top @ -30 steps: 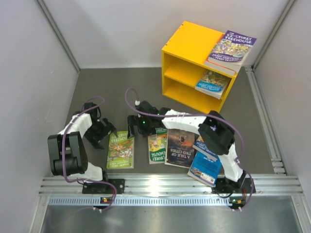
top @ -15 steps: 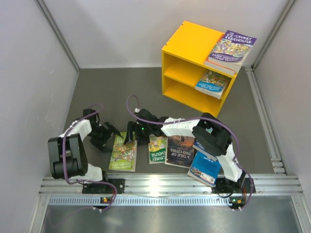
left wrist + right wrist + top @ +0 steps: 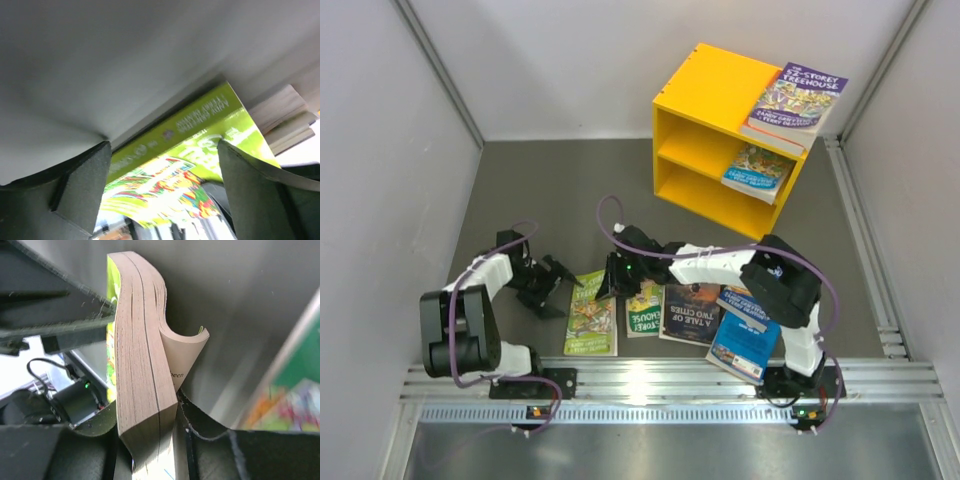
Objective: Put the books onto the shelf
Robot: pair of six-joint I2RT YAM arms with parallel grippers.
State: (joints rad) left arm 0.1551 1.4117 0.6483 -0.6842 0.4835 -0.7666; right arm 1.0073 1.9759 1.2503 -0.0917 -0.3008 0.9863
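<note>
A green book (image 3: 592,315) lies on the dark table, and my right gripper (image 3: 611,283) is shut on its far right edge. In the right wrist view the page block (image 3: 142,365) stands clamped between my fingers (image 3: 97,427), its cover curling away. My left gripper (image 3: 558,284) is open at the book's left side; in the left wrist view the green cover (image 3: 200,145) fills the gap between the pads (image 3: 82,185). The yellow shelf (image 3: 705,95) stands at the back right, with a purple book (image 3: 793,103) on top and another book (image 3: 757,170) in its upper compartment.
A small green book (image 3: 644,308), a dark-covered book (image 3: 691,303) and a blue book (image 3: 744,345) lie in a row near the front rail, partly under my right arm. Grey walls close in the left, back and right sides.
My right gripper has shut on the green book's edge. The book has slid right and toward the front. My left gripper has followed it to the right, still open.
</note>
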